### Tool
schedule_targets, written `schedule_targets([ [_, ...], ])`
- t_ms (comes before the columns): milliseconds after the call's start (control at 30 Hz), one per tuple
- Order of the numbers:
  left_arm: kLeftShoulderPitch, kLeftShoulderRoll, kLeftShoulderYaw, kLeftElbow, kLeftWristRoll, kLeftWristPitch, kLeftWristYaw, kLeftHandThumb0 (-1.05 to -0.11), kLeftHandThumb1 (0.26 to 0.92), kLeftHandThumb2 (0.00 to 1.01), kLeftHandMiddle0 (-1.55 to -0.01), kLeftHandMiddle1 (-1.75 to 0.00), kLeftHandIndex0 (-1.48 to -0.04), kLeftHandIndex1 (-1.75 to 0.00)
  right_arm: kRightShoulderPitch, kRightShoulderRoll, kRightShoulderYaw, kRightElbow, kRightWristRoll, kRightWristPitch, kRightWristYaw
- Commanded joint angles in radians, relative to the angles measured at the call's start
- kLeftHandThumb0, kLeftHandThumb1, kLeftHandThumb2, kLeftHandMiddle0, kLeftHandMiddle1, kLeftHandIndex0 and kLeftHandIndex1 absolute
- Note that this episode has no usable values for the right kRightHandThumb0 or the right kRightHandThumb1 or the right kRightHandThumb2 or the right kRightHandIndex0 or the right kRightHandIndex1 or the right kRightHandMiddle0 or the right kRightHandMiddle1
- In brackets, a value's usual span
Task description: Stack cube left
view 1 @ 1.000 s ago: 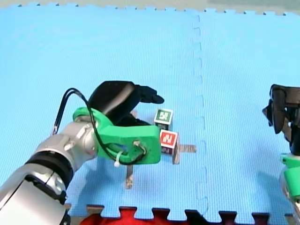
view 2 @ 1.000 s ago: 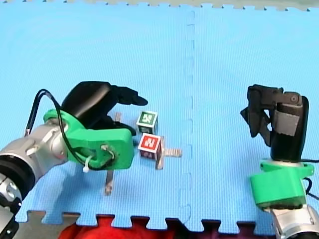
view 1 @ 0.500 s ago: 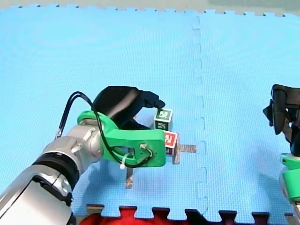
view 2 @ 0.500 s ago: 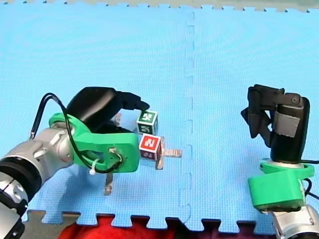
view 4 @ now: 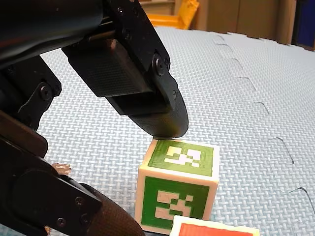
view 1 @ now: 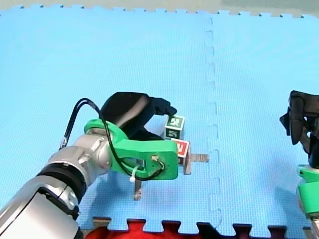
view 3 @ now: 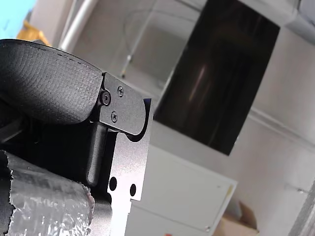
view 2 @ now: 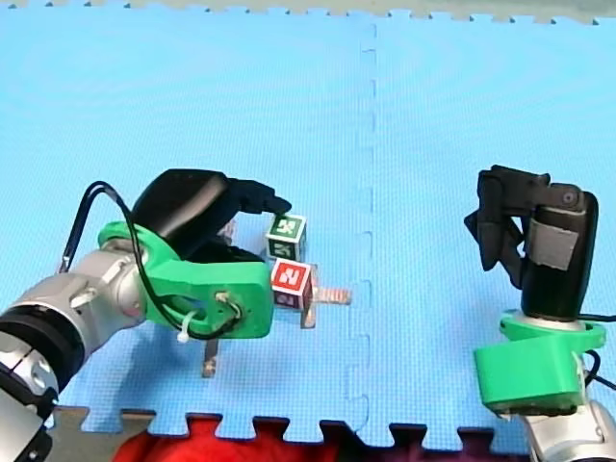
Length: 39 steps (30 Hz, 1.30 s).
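Two cubes stand on the blue foam mat, the green cube just beside the red cube, which is nearer to the robot. The left robot hand is wide around the green cube and grips nothing yet; one fingertip hangs just above its top. If the fingers close off-centre, I think they may push the green cube aside or knock the red one. The right robot hand is empty at the mat's right side.
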Motion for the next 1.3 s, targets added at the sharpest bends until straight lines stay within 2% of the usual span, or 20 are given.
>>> schedule_targets([
  [0, 0.008, 0.000, -0.005, 0.004, 0.007, -0.002, -0.006, -0.690, 0.664, 0.00, -0.96, -1.75, -0.98, -0.02, 0.012, 0.000, 0.000, -0.015, -0.002, 0.008, -0.006],
  [300, 0.016, -0.006, -0.001, 0.006, 0.001, -0.004, 0.001, -0.696, 0.664, 0.00, -0.95, -1.75, -0.99, -0.01, 0.026, 0.007, 0.006, -0.030, -0.018, 0.022, -0.021],
  [367, 0.020, -0.009, 0.006, 0.006, -0.006, -0.006, 0.007, -0.694, 0.674, 0.01, -0.95, -1.75, -1.04, -0.04, 0.027, 0.005, 0.006, -0.029, -0.018, 0.022, -0.023],
  [433, 0.025, -0.015, 0.016, 0.006, -0.017, -0.004, 0.012, -0.543, 0.738, 0.02, -0.95, -1.75, -1.25, -0.07, 0.029, 0.006, 0.006, -0.031, -0.018, 0.024, -0.026],
  [500, 0.028, -0.018, 0.020, 0.006, -0.022, -0.001, 0.014, -0.492, 0.757, 0.02, -0.95, -1.75, -1.30, -0.07, 0.033, 0.008, 0.006, -0.036, -0.019, 0.031, -0.030],
  [800, 0.033, -0.017, 0.021, 0.006, -0.020, -0.005, 0.028, -0.472, 0.774, 0.01, -0.94, -1.75, -1.28, -0.03, 0.045, 0.009, 0.008, -0.051, -0.012, 0.043, -0.031],
  [1267, 0.034, -0.009, 0.024, 0.008, -0.020, -0.017, 0.029, -0.486, 0.788, 0.01, -0.93, -1.75, -1.27, -0.01, 0.039, 0.006, 0.010, -0.040, -0.009, 0.042, -0.032],
])
